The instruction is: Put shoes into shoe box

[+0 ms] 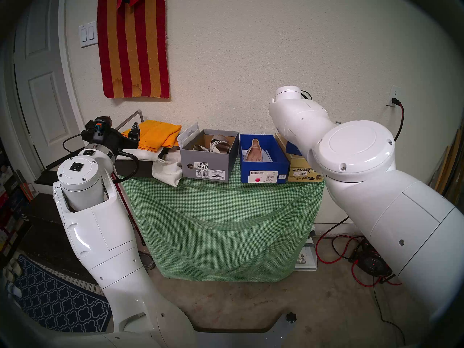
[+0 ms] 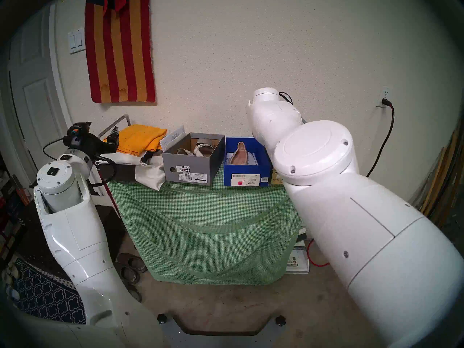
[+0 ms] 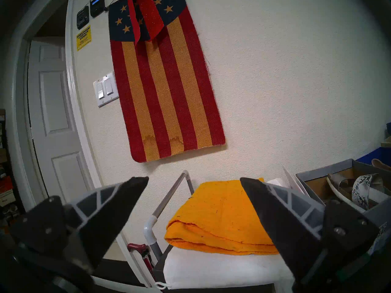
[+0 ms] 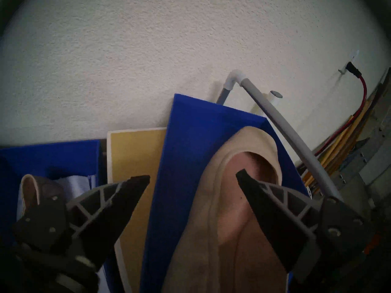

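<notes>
One beige flat (image 1: 254,151) lies lengthwise in blue box (image 1: 263,173)

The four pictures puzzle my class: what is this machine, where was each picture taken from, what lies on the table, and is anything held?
A robot with two arms, each ending in a two-fingered gripper. Two pictures come from its head, one from each wrist. The green-clothed table bears a grey box with sandals, a blue box with one beige flat, and a tan box. Both grippers are open: the left gripper empty, the right gripper over a second beige flat. Nothing is held.
</notes>
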Controlling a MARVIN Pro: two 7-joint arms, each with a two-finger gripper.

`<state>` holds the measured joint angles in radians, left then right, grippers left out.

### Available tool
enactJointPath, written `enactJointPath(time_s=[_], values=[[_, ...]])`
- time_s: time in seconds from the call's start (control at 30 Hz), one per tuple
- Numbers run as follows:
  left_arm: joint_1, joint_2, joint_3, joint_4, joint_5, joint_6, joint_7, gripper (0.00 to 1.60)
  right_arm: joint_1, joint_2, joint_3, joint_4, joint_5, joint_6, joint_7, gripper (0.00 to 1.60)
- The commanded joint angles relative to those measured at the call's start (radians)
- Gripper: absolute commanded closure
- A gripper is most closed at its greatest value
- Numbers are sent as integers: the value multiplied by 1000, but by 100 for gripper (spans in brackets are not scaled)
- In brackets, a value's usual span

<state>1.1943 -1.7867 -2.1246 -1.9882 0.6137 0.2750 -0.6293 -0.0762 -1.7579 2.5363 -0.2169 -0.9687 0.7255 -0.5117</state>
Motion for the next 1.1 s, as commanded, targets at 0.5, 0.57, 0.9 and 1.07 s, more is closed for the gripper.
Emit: enactJointPath(time_s=[0.5,0.57,0.9,1.07], values=[[-2,1,0,-2,-1,0,-1,0,48,145,158,57,126,133,124,0],[-2,0,-1,-3,-1,-1,-2,0,44,153,162,62,127,132,140,0],[-2,-1,-2,-3,0,-1,-3,0,27,169,161,81,119,104,202,160],[-3,-1,-2,-3,1,-1,-4,0,15,155,136,96,97,67,212,160]])
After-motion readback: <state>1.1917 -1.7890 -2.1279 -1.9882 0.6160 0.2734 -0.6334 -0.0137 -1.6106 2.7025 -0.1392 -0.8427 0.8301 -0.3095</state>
